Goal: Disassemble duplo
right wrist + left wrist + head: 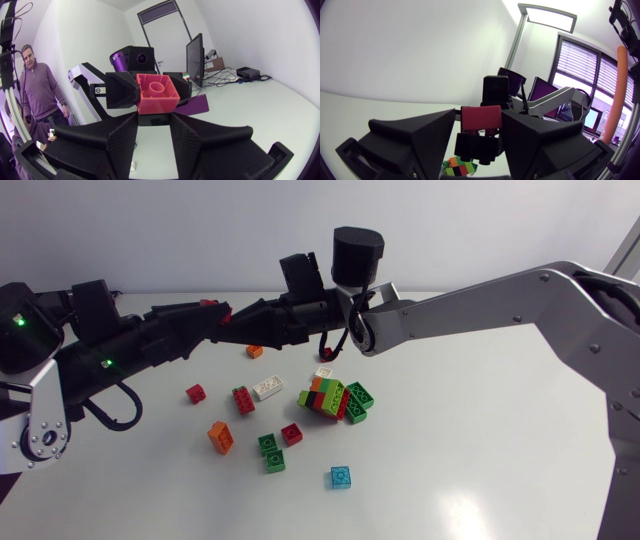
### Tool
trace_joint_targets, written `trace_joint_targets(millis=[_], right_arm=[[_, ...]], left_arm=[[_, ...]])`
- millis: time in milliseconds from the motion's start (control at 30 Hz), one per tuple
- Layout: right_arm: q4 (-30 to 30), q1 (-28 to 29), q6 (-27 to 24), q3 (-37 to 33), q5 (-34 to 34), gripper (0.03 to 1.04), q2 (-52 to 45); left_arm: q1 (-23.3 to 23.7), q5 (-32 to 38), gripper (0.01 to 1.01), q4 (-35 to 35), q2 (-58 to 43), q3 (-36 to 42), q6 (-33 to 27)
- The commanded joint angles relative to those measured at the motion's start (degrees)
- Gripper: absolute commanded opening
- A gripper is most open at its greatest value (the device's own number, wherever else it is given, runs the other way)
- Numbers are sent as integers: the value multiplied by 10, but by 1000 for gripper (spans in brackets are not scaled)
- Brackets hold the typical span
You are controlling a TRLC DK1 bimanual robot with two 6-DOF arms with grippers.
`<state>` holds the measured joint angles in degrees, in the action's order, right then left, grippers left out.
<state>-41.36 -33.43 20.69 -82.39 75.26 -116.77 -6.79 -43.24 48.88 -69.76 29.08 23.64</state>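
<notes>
Lower centre in the head view lie loose plastic bricks (341, 477) and a stacked multicoloured cluster (328, 397). Upper centre, aloft, the left gripper (479, 125) clenches a red plastic duplo brick (481, 117). The right gripper (155, 123) grasps the black block (155, 119) beneath. Skewed pulling risks dropping either.

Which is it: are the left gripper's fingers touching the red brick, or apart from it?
Touching. In the right wrist view the left gripper has its fingers pressed against two opposite sides of the red brick.
</notes>
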Motion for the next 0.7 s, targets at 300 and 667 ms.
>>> trace_joint_targets(millis=[300, 667], right_arm=[[1, -5, -14, -1, 17, 90, -19], [1, 4, -20, 7, 25, 90, -21]], left_arm=[[12, -10, 374, 5, 0, -3, 0], [27, -10, 375, 6, 1, -4, -3]])
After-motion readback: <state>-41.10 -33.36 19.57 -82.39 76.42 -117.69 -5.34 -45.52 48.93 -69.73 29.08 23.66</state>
